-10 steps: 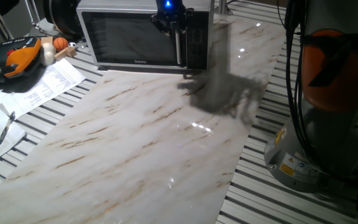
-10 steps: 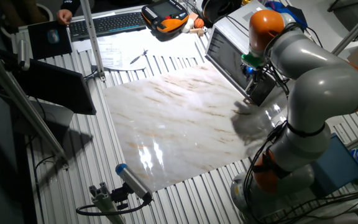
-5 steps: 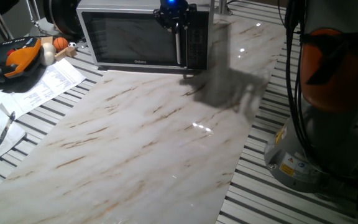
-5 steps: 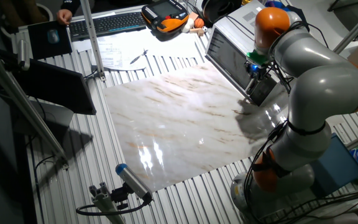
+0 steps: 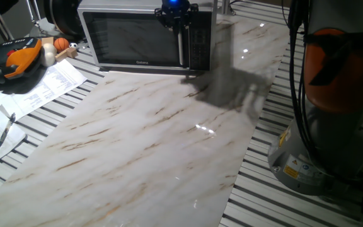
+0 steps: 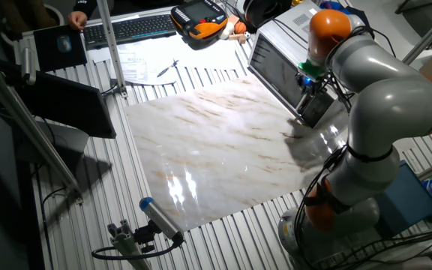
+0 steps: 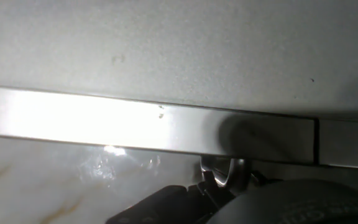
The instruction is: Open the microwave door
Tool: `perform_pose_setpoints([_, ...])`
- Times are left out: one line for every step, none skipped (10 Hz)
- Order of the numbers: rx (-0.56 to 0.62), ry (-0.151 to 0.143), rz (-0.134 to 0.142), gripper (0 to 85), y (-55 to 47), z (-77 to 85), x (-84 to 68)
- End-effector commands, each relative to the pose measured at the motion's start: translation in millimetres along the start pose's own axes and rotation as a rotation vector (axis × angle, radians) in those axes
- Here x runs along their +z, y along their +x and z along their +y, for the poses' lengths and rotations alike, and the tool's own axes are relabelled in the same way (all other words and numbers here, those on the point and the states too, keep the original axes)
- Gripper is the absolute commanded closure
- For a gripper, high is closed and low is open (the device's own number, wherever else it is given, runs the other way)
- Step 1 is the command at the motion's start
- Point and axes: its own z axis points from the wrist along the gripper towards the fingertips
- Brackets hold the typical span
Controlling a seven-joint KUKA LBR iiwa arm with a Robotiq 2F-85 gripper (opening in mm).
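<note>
The microwave (image 5: pixel 145 36) stands at the far edge of the marble slab, silver and black. Its door (image 5: pixel 134 38) looks shut against the body, with the vertical silver handle (image 5: pixel 181 50) beside the dark keypad (image 5: pixel 200 41). My gripper (image 5: pixel 177 20) sits at the top of the handle, its blue light above it. In the other fixed view the gripper (image 6: pixel 307 84) is against the microwave's front (image 6: pixel 276 71). The hand view shows a grey surface, a bright silver strip (image 7: pixel 104 127) and a metal piece (image 7: pixel 229 171) below it. The fingers are not clear in any view.
The marble slab (image 5: pixel 156 139) covers the slatted table. At the left lie an orange pendant (image 5: pixel 17 57), an orange ball (image 5: pixel 62 44), papers (image 5: pixel 43 85) and a pen (image 5: pixel 8 126). The arm's base (image 5: pixel 333 94) stands at the right. A keyboard (image 6: pixel 137 26) lies further off.
The gripper moved slightly in toward the top of the handle a second ago, and has held still since. The door has not moved.
</note>
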Motion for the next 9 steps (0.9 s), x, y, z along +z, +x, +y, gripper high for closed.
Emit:
perform_pose_setpoints([-0.003, -0.005, -0.001, 51.0, -0.4, 0.6, 0.6])
perform_pose_setpoints([-0.008, -0.008, -0.001, 68.0, -0.8, 1.2, 1.0])
perform_pose_setpoints([-0.017, -0.021, 0.003, 68.0, -1.0, 1.5, 1.3])
perform_pose_setpoints([-0.024, -0.030, 0.012, 85.0, -1.2, 1.6, 1.6])
perform_pose_setpoints([-0.029, -0.034, 0.012, 85.0, -0.7, 2.0, 2.1])
perform_pose_setpoints([-0.029, -0.028, 0.001, 85.0, 1.3, 2.9, 2.5])
perform_pose_setpoints([-0.024, -0.027, -0.004, 85.0, 4.0, 4.3, 2.8])
perform_pose_setpoints([-0.020, -0.027, -0.004, 85.0, 5.8, 5.0, 2.8])
perform_pose_setpoints([-0.012, -0.029, -0.003, 85.0, 7.9, 6.1, 2.6])
